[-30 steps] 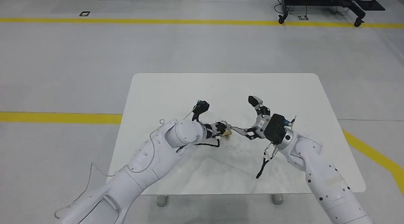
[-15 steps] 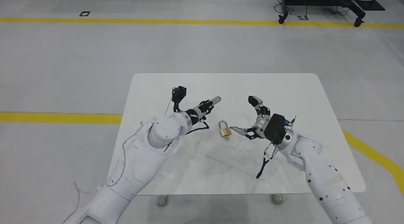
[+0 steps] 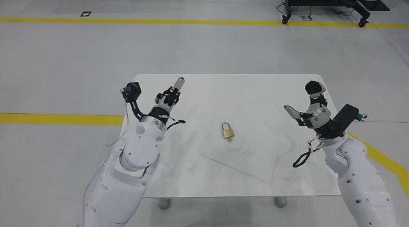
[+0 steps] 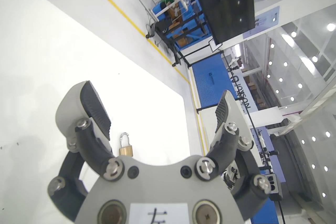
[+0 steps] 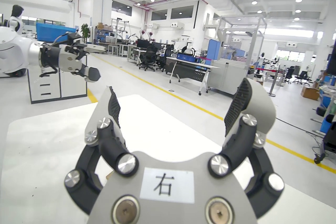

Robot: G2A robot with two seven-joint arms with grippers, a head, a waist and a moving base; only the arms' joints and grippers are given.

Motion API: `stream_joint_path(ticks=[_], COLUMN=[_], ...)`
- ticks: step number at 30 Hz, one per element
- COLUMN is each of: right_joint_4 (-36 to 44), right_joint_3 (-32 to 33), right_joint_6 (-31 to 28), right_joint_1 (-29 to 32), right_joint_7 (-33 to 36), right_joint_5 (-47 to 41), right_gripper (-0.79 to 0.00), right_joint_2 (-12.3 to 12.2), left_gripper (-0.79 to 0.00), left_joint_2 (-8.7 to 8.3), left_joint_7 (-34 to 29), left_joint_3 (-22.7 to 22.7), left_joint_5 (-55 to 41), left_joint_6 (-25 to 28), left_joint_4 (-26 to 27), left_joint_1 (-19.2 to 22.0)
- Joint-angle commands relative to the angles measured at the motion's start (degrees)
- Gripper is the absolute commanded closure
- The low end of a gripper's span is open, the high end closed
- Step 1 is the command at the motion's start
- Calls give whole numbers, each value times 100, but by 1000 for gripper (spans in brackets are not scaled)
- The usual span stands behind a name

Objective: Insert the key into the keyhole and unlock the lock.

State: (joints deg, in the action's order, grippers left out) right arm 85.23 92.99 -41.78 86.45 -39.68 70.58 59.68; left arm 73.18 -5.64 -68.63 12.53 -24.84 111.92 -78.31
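Observation:
A small brass padlock (image 3: 227, 131) with a silver shackle lies alone near the middle of the white table (image 3: 268, 93). My left gripper (image 3: 153, 93) hangs open over the table's far left corner, well apart from the lock. The left wrist view has its open gripper (image 4: 157, 112) with the padlock (image 4: 125, 147) far beyond the fingers. My right gripper (image 3: 301, 101) is open above the table's right side, with nothing between its fingers (image 5: 178, 109). Whether the shackle is latched I cannot tell.
The right wrist view looks across the table (image 5: 52, 143) to the left gripper (image 5: 95, 61) held in the air. A black cable (image 3: 303, 156) loops from the right wrist. Grey floor with yellow lines surrounds the table.
The left gripper, at the padlock a second ago, has let go and swung back to the far left. The right gripper has drawn away to the right. The padlock stays put.

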Motion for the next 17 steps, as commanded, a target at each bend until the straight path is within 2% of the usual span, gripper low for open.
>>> stream_joint_path(ticks=[1,3,6,10,17], right_joint_4=[-45,-47,-48,-47,11], right_joint_3=[287,396,407,395,379], right_joint_6=[-154,-164,-170,-164,-29], right_joint_1=[-2,-12,-13,-12,28], right_joint_7=[-81,-145,-150,-145,-17], right_joint_5=[-196,-141,-144,-139,-119], right_gripper=[-785,-785,-784,-784,-784], right_joint_2=[-29,-44,-45,-44,-23], left_gripper=[-785,-785,-785,-785,-785], left_joint_2=[24,24,25,24,2], left_joint_7=[-190,-190,-205,-189,-168], left_joint_3=[-129,-129,-133,-129,-194], left_joint_5=[-768,-768,-1324,-784,-540], left_joint_6=[124,124,129,124,194], left_joint_4=[192,192,196,192,160], left_joint_1=[-123,-123,-126,-123,-182])
